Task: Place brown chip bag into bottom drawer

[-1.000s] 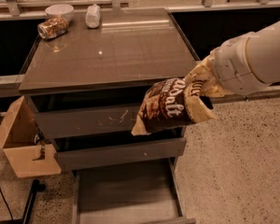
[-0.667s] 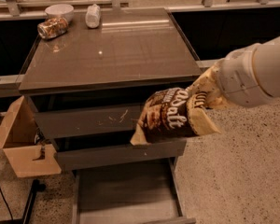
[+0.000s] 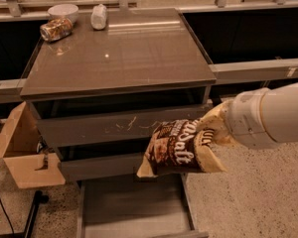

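Note:
The brown chip bag (image 3: 178, 148) is dark brown foil with pale yellow ends and white lettering. It hangs in the air in front of the cabinet's closed drawer fronts, above the right part of the open bottom drawer (image 3: 131, 209). My gripper (image 3: 213, 128) is at the bag's right end, shut on it, mostly hidden behind the bag and the white arm that comes in from the right. The bottom drawer is pulled out at the lower middle, with a flat dark floor and low side walls.
The cabinet top (image 3: 119, 48) carries a crushed shiny can (image 3: 55, 29), a white bowl (image 3: 63, 11) and a small white wrapped bundle (image 3: 98, 17) at the back left. An open cardboard box (image 3: 25, 152) stands at the left. Speckled floor lies to the right.
The arm has lowered the bag, from level with the scratched upper drawer front to in front of the drawer front beneath it, closer to the open bottom drawer.

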Motion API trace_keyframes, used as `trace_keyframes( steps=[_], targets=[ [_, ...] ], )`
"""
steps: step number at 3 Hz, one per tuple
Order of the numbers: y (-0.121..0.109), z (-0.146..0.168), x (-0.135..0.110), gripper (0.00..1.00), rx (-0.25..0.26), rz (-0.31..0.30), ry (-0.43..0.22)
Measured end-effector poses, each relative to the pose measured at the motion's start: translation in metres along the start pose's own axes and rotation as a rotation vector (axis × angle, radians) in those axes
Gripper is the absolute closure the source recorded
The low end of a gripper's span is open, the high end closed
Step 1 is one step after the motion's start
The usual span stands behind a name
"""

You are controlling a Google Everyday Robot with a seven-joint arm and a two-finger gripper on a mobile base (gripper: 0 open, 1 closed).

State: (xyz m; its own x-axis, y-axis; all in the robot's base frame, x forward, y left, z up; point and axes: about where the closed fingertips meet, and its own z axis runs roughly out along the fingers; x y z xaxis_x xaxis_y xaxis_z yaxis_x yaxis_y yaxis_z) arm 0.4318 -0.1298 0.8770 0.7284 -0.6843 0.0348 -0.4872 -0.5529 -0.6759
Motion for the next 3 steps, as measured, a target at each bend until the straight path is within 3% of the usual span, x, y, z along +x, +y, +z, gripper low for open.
trace_keyframes(
  steps=[1, 2, 3],
  targets=[
    [0.021, 0.021, -0.001, 1.00, 0.016, 0.018, -0.015],
    [0.065, 0.067, -0.005, 1.00, 0.047, 0.030, -0.080],
    [0.065, 0.068, -0.005, 1.00, 0.047, 0.030, -0.080]
  ],
)
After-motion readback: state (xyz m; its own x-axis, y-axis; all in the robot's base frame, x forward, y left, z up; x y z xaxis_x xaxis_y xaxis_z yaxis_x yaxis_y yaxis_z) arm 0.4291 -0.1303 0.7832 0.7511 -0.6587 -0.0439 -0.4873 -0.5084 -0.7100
